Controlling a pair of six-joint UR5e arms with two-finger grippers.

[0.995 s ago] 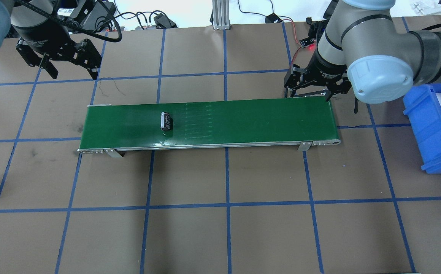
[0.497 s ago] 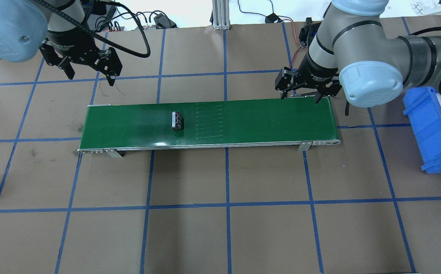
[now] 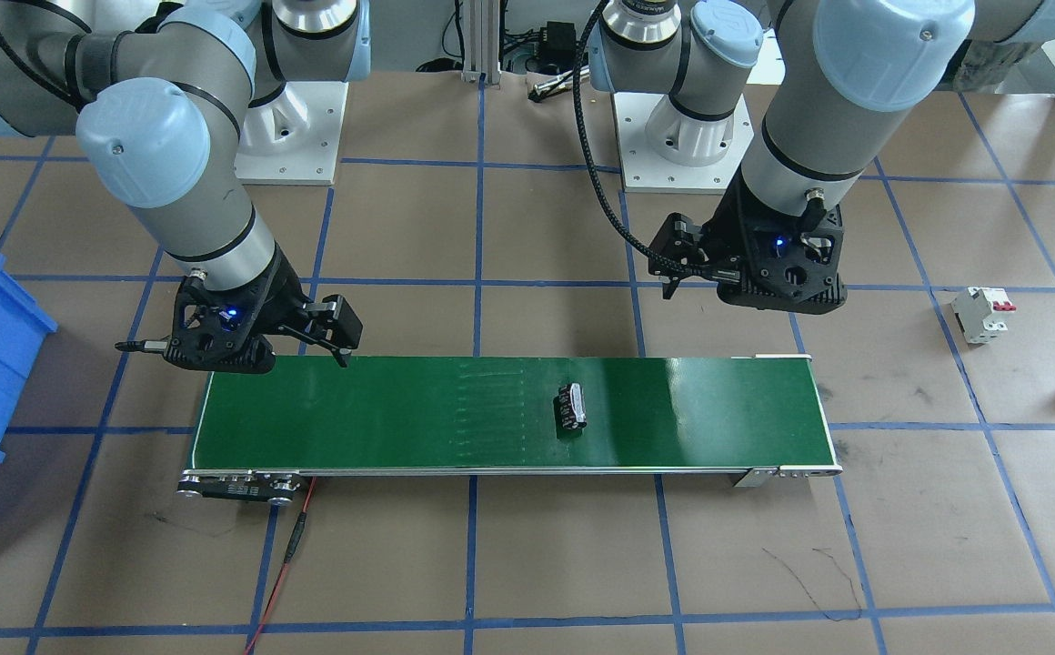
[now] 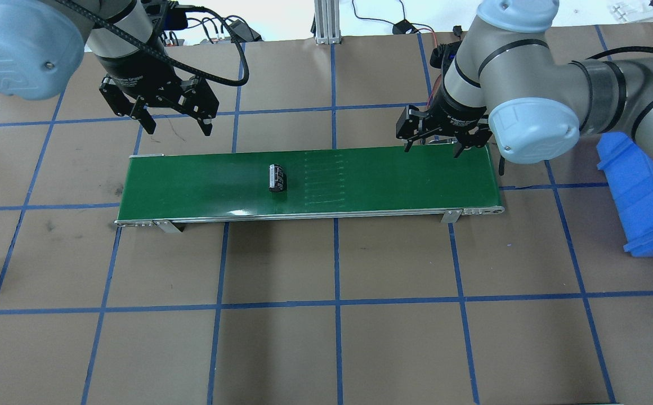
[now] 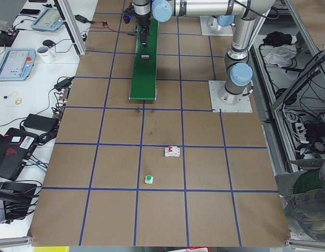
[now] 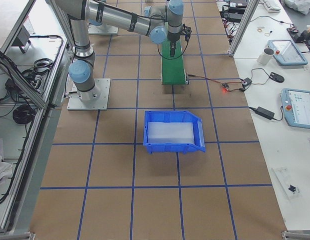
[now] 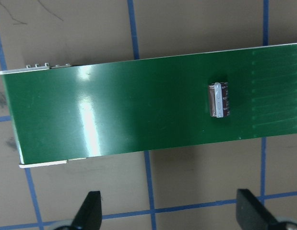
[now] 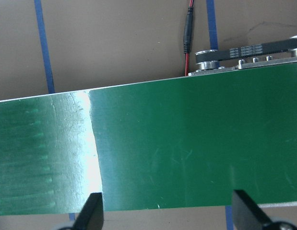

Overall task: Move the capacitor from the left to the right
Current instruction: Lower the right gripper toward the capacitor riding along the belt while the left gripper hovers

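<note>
The capacitor (image 4: pixel 277 179) is lying on its side on the green belt (image 4: pixel 388 180), in the bench's left half. Risk: being round, it is liable to roll away from a mistimed pinch. Beyond it, the left tool (image 4: pixel 179 129) and the right tool (image 4: pixel 432 151) are hovering spread, holding nothing. The blue bin (image 4: pixel 630 191), at the bench's right edge, is showing only a pale inner floor.
</note>
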